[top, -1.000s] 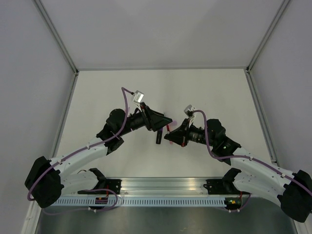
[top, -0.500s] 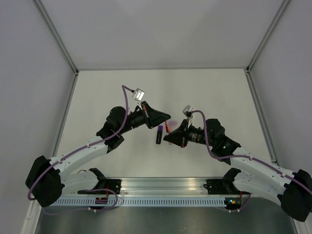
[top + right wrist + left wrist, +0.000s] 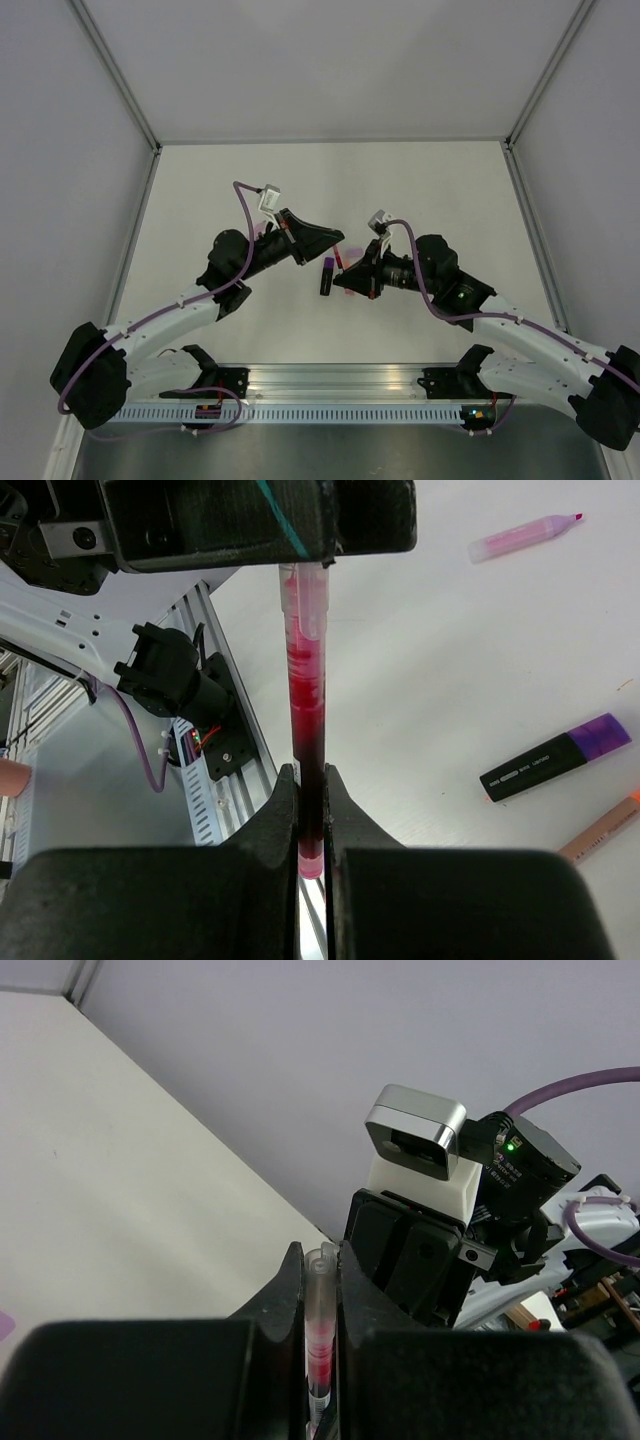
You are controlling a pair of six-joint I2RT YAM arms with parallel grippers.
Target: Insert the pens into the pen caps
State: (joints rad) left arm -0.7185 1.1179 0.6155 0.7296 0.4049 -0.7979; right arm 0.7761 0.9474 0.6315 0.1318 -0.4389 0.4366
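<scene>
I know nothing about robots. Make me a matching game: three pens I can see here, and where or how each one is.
1. red pen
2. pink pen
3. black marker

A. on the table, has a purple end
B. gripped by left end effector and right end effector
C. on the table, top right in right wrist view

Pairs: 1-B, 2-C, 3-A

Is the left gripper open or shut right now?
Shut: the left gripper clamps the clear end of the red pen from both sides.
</scene>
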